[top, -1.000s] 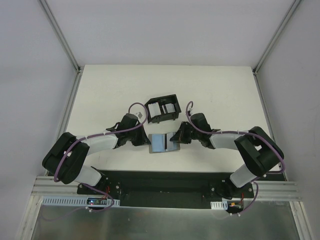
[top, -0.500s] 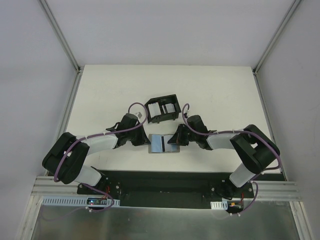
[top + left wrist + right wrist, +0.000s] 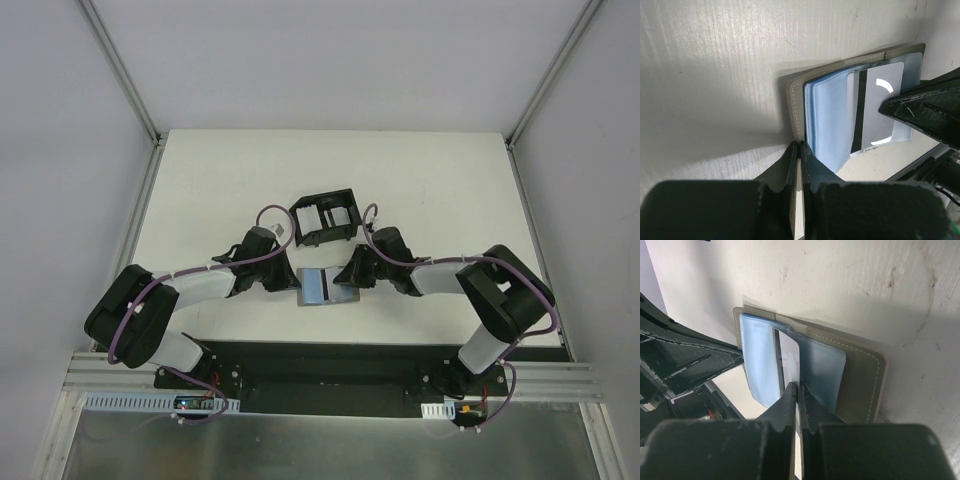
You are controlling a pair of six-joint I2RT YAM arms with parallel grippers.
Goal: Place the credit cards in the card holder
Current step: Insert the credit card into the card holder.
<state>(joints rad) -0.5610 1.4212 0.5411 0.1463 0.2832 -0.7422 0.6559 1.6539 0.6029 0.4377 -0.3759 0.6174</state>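
White table (image 3: 220, 180) fills the view, with a black tray (image 3: 325, 238) at the back. Nearer, the grey card holder (image 3: 832, 120) lies open, blue side up. The left gripper (image 3: 799, 146) is pinched tight on its grey edge, likely so it cannot slide. The right gripper (image 3: 797, 387) pinches a pale credit card (image 3: 790, 356) with a dark stripe and holds it part way in the blue pocket, likely to push it deeper.

The top camera looks down from afar; both wrist cameras closely share the card holder (image 3: 827, 117).
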